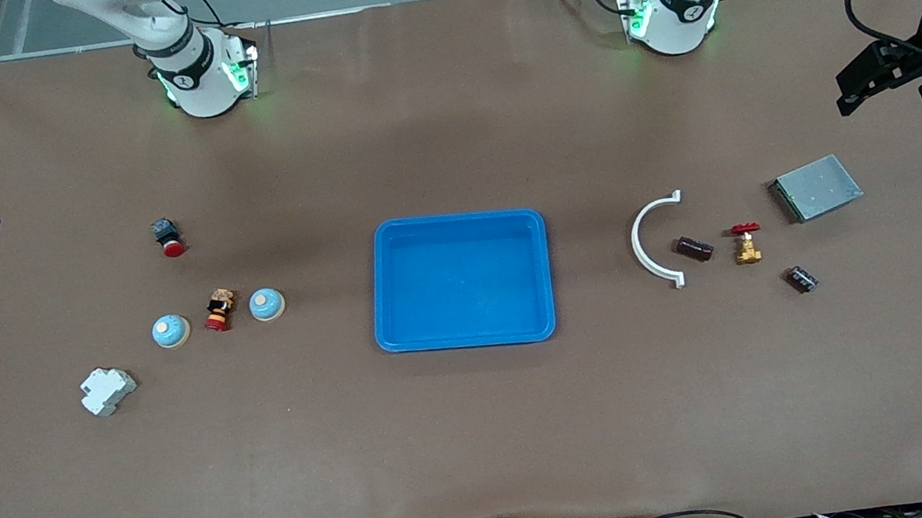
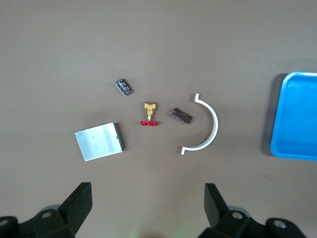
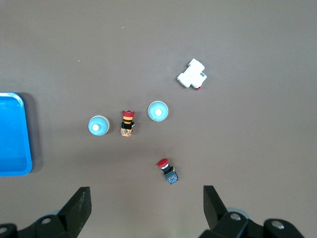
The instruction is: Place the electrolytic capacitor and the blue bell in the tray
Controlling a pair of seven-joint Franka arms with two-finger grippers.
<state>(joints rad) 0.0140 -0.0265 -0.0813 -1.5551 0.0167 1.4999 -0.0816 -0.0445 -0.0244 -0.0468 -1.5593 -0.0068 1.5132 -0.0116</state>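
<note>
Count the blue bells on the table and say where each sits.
2. One blue bell lies between the tray and the small figure; the second bell lies beside that figure, toward the right arm's end.

White breaker, two red pushbuttons, white clamp, brass valve, grey box

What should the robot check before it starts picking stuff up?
1. Tray empty and ready: ok.
2. Two blue bells sit toward the right arm's end, nothing on them: ok.
3. Two small dark parts lie toward the left arm's end; which one is the capacitor: cannot tell.
4. Left gripper open, holding nothing, up over those parts: ok.
5. Right gripper open, holding nothing, up over the bells: ok.
6. Anything already in the tray: not ok, both still on the table.
</note>
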